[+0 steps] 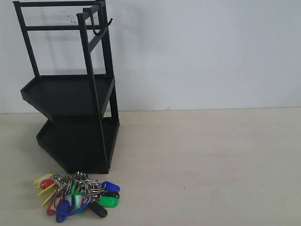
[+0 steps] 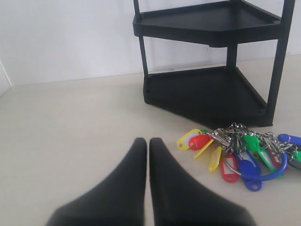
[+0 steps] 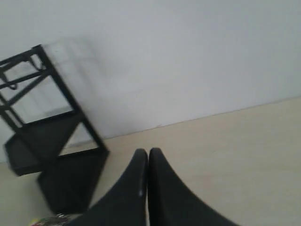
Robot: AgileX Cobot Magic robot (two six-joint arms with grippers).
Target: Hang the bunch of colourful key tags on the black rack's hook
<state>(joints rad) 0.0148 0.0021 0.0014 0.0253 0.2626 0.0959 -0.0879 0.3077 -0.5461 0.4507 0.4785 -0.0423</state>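
Note:
The colourful key tag bunch point(image 1: 77, 195) lies flat on the table just in front of the black rack point(image 1: 70, 94). The hook point(image 1: 103, 26) hangs from the rack's top crossbar with its tip turned up. In the left wrist view the key tag bunch point(image 2: 240, 153) lies a short way to one side of my left gripper point(image 2: 148, 141), which is shut and holds nothing. My right gripper point(image 3: 148, 151) is also shut and empty, well away from the black rack point(image 3: 44, 141). Neither gripper shows in the exterior view.
A pale wooden table point(image 1: 211, 165) runs from the rack toward the right of the exterior view. A white wall point(image 1: 211, 52) stands directly behind the rack.

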